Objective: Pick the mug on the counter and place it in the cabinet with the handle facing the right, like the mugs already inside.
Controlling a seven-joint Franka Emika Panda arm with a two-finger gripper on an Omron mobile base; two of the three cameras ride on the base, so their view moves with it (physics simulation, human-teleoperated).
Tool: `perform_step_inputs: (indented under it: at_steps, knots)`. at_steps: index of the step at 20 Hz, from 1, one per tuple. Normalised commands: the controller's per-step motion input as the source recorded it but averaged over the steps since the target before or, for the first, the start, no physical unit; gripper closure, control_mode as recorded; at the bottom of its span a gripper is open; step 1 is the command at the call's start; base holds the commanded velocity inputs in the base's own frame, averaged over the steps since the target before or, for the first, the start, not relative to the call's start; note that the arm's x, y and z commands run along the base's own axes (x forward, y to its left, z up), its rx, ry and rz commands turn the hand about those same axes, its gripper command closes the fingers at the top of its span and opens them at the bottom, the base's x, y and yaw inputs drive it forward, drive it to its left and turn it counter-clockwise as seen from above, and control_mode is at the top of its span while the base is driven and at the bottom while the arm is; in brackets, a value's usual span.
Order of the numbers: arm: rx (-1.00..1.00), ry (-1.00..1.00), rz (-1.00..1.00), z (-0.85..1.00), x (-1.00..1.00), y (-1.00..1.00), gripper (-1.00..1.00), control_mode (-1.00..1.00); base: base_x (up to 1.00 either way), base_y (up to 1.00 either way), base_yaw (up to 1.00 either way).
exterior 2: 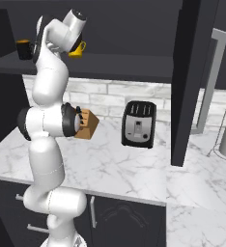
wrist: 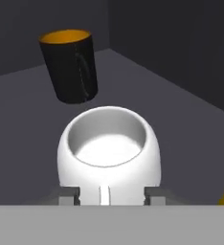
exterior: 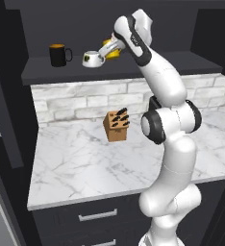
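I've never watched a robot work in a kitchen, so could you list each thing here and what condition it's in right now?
White mug: upright on the cabinet shelf, empty.
Black mug: upright on the shelf, left of the white mug.
Yellow mug: on the shelf, partly hidden by the arm.
Tool: fingers flank the white mug's handle, grip unclear.
Knife block: on the counter, knives in.

Colours on your shelf and counter

You see a white mug (exterior: 93, 59) with a dark mark on the near-black cabinet (exterior: 109, 71) shelf, a black mug (exterior: 58, 55) with an orange inside toward its left edge, and a yellow mug (exterior 2: 77, 49). On the grey-veined white marble counter (exterior: 76, 163) stand a tan knife block (exterior: 116, 126) and a black toaster (exterior 2: 138, 124).
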Motion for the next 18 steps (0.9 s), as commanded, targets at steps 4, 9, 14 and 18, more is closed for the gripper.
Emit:
perform_step_inputs:
  at_steps: [4,9,14,18]
  knots:
    - [0.0,0.0,0.01,-0.36,-0.36,0.0,-1.0,-1.0,0.0,0.0,0.0]
    - [0.0,0.0,0.0,-0.52,-0.37,0.0,-1.0,-1.0,0.0,0.0,0.0]
    - [0.0,-0.03,0.0,-0.33,-0.39,0.0,-1.0,-1.0,0.0,0.0,0.0]
    - [0.0,-0.05,0.0,-0.21,-0.46,0.0,-1.0,-1.0,0.0,0.0,0.0]
